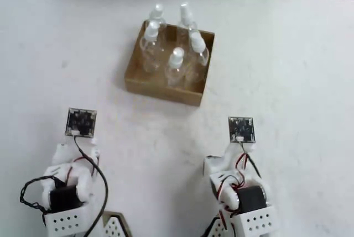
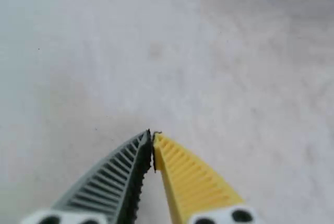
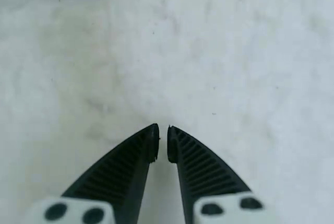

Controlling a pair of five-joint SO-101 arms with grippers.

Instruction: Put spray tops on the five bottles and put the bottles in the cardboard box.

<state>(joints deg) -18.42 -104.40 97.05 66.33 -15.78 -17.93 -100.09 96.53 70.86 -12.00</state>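
Job looks basically done: five clear plastic bottles (image 1: 175, 70) with white spray tops (image 1: 177, 53) stand in the shallow brown cardboard box (image 1: 160, 90), far-middle on the white table (image 1: 298, 82). The left gripper (image 2: 152, 140), grey and yellow, is pinched closed and empty. The black right gripper (image 3: 163, 141) is closed to a sliver, also empty, and both sit well apart from the box. Best move is probably just checking the rear two bottles are seated inside, without bumping anything.

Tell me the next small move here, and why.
Probably none beyond leaving both arms parked: five bottles with spray tops appear to stand in the cardboard box, and the left end effector and right end effector are shut over the table, holding nothing.
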